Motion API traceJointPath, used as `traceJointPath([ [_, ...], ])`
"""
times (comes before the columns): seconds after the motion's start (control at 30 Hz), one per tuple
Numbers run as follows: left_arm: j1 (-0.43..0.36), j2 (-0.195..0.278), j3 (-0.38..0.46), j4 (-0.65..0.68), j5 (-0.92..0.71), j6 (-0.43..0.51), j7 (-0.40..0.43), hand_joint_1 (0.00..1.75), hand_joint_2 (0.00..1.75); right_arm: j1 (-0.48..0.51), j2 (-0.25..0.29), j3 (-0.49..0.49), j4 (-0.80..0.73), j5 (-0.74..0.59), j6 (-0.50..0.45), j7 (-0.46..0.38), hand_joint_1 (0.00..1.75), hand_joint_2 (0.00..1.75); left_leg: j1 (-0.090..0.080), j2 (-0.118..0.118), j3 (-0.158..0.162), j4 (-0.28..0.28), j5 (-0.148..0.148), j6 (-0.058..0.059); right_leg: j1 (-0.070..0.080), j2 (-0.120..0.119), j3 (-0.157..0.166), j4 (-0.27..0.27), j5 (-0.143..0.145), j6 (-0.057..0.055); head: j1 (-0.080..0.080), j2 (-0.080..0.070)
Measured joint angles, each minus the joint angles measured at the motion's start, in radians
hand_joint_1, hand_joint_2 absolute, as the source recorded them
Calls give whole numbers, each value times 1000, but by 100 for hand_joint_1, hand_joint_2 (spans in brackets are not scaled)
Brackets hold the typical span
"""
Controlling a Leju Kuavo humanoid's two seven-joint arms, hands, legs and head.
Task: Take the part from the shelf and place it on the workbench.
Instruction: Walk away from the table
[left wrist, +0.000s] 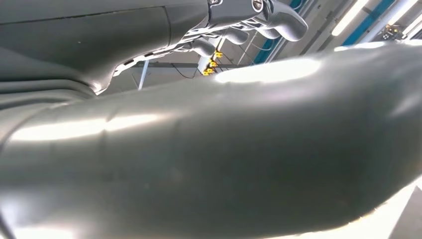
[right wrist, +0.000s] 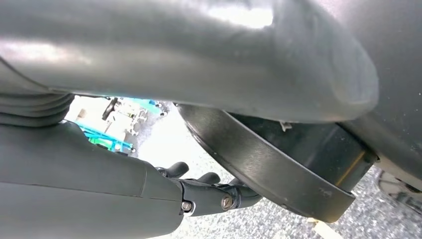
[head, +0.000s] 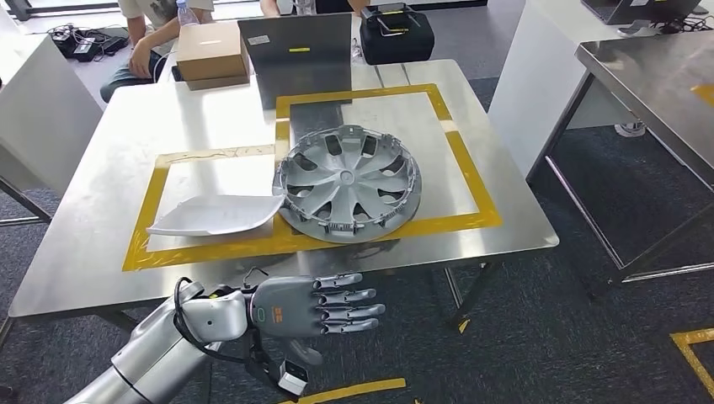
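Ahead of your left hand (head: 316, 305), beyond the near edge of the steel surface (head: 93, 252), the grey wheel cover (head: 349, 183) lay flat on the yellow tape outline (head: 471, 181), apart from the hand. Your left hand hung below that edge, over the dark floor (head: 539, 337), palm turned away from you, fingers (head: 354, 307) stretched out straight and slightly apart, with nothing in them. Just left of the wheel cover, a white curved panel (head: 215, 216) lay inside a second taped rectangle, its tip touching or nearly touching the cover's rim; you could not tell which. Farther from the hand, at the far side of the surface, stood a cardboard box (head: 210, 52), an open grey laptop and a black case (head: 396, 35), and a person (head: 151, 38) sat behind the box. In your left wrist view the thumb and silver-grey fingers (left wrist: 249, 15) showed at the edge past a broad grey cover. In your right wrist view the right hand (right wrist: 199, 191) showed dark fingers (right wrist: 234, 195) close to a black rounded part of the robot's body, over speckled floor; whether that hand was spread or curled, you could not tell, and no object showed in it.
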Motion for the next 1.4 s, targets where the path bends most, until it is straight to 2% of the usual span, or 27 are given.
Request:
traceJointPath([
  [0.07, 1, 0, 1, 1, 0, 0, 0, 0, 0, -2, 0, 0, 0, 0, 0, 0, 0, 0, 0, 0, -22, 130, -70, -7, 1, -1, -28, 2, 24, -2, 0, 0],
  [0.13, 2, 0, 2, 1, 0, 0, 0, 0, 0, -3, 0, 0, 0, 0, 0, 0, 0, 0, 1, 0, 2, 170, -50, -9, 0, -2, -57, 7, 45, 2, -1, 0],
  [0.2, 2, 0, 3, 1, 0, 0, 0, 0, 0, -5, 0, 0, 0, 0, 0, 0, 0, 0, 3, 0, 92, 73, -10, -8, -1, -2, -84, 13, 64, 9, -1, 0],
  [0.27, 1, -1, 8, 0, 0, 0, 0, 0, 0, -7, 0, 0, 0, 0, 0, 0, 0, 0, 0, -1, 189, -64, -22, 1, 0, -1, -101, 20, 81, 20, -1, 0],
  [0.33, 1, -1, 12, -1, 0, 0, 0, 0, 0, -7, 0, 0, 0, 0, -1, 0, 0, 0, -5, -3, 216, -117, -38, 18, 2, 0, -105, 19, 98, 31, -1, 0],
  [0.4, 2, 0, 13, -1, 0, 0, 0, 0, 0, -6, -1, 0, 0, -2, -1, 0, 0, 0, -4, 0, 200, -118, -22, 39, 0, 0, -111, 21, 100, 43, -2, 0],
  [0.43, 2, 0, 13, -1, 0, 0, 0, 0, 0, -6, -2, 0, 0, -4, -2, 0, 0, 0, -3, 3, 191, -119, -12, 49, -1, 1, -119, 37, 77, 49, -1, 0],
  [0.5, 3, 0, 12, -1, 0, 0, 0, 0, 0, -7, -2, 0, 0, -9, -2, 0, 0, 0, -2, 7, 168, -120, 12, 62, -2, 1, -145, 124, -18, 58, 2, 0],
  [0.57, 5, 1, 12, -1, 0, 0, 0, 0, 0, -8, -2, 0, 0, -11, -1, 0, 0, 0, -4, 8, 138, -118, 38, 66, -2, 1, -169, 247, -101, 64, 3, 0],
  [0.6, 8, 2, 13, -1, 0, -1, 0, 0, 0, -8, -2, 0, 0, -11, -1, 0, 0, 0, -5, 8, 120, -116, 51, 66, -2, 1, -167, 289, -109, 65, 3, 0],
  [0.63, 12, 2, 14, -1, 0, -2, 0, 0, 0, -7, -2, 0, 0, -12, 0, 0, 0, 0, -5, 8, 101, -113, 64, 64, -2, 1, -150, 299, -92, 64, 3, 0],
  [0.7, 19, 2, 19, -3, 0, -3, 0, 0, 0, -3, -2, 0, 1, -14, 0, 0, 0, 0, -5, 7, 65, -108, 89, 59, -2, 2, -69, 222, -40, 60, 3, 0],
  [0.77, 20, 2, 25, -8, 0, -3, 0, 0, 0, 1, -3, 0, 1, -15, 0, 0, 0, 0, -7, 5, 43, -105, 111, 49, 2, 4, 26, 84, -44, 50, 3, 0],
  [0.8, 20, 1, 27, -10, 0, -3, 0, 0, 0, 2, -3, 0, 1, -16, 0, 0, 0, 0, -7, 5, 38, -106, 122, 43, 5, 6, 52, 37, -57, 43, 4, 0],
  [0.83, 21, 1, 29, -11, 0, -2, 0, 0, 0, 3, -3, 0, 1, -16, 1, 0, 0, 0, -6, 5, 37, -110, 132, 36, 9, 7, 61, 15, -64, 36, 4, 0],
  [0.9, 27, 1, 34, -11, 0, 5, 0, 0, 0, 3, -2, 0, 2, -17, 3, 0, 0, 0, -5, 4, 34, -119, 148, 23, 8, 5, 45, 8, -44, 21, 6, 0],
  [0.93, 32, 1, 39, -10, 0, 13, 0, 0, 0, 2, -2, 0, 2, -18, 5, 0, 0, 0, -5, 3, 27, -112, 134, 17, 6, 4, 33, 5, -31, 12, 4, 0],
  [0.97, 37, 2, 46, -9, 0, 22, 0, 0, 0, 1, -2, 0, 2, -17, 8, 0, 0, 0, -5, 2, 16, -87, 97, 13, 3, 2, 19, 2, -16, 5, 2, 0],
  [1.03, 52, 1, 64, -10, 0, 39, 0, 0, 0, -1, -4, 1, 2, -15, 12, 0, 0, 0, -3, 1, -9, 21, -12, 5, 2, 0, -11, 1, 12, -3, -3, 0],
  [1.07, 65, 2, 76, -16, 0, 45, 0, 0, 0, -1, -4, 2, 2, -15, 12, 0, 0, 0, -3, 1, -17, 88, -52, 2, 3, 0, -27, 2, 26, -4, -3, 0],
  [1.1, 80, 2, 90, -25, 0, 48, 0, 0, 0, -2, -6, 3, 2, -15, 13, 0, 0, 0, -3, 1, -18, 141, -67, 0, 4, 0, -44, 3, 39, -3, -4, 0],
  [1.17, 103, 4, 116, -45, 0, 50, 0, 0, 0, -1, -8, 4, 2, -17, 13, 0, 0, 0, -3, 1, 21, 161, -33, 1, 5, -1, -78, 7, 65, -1, -4, 0],
  [1.2, 109, 5, 125, -53, 0, 50, 0, 0, 0, -1, -8, 5, 2, -18, 13, 0, 0, 0, -3, 1, 66, 119, -10, 4, 5, -2, -94, 10, 77, 2, -4, 0],
  [1.23, 111, 6, 134, -62, 0, 50, 0, 0, 0, -1, -8, 5, 2, -18, 14, 0, 0, 0, -5, 1, 125, 46, -9, 9, 7, -2, -108, 12, 88, 6, -4, 0],
  [1.3, 113, 7, 149, -77, 0, 51, 0, 0, 0, -1, -9, 6, 2, -18, 14, 0, 0, 0, -9, 0, 217, -86, -36, 22, 8, -3, -122, 15, 109, 15, -4, 0],
  [1.33, 115, 7, 155, -83, 0, 51, 0, 0, 0, -1, -10, 7, 2, -18, 14, 0, 0, 0, -12, 0, 236, -121, -50, 29, 8, -4, -123, 13, 119, 21, -6, 0],
  [1.4, 120, 8, 162, -90, 0, 52, 0, 0, 0, 1, -12, 8, 3, -18, 15, 0, 0, 0, -13, 2, 227, -132, -38, 45, 6, -4, -124, 7, 133, 34, -9, 0],
])
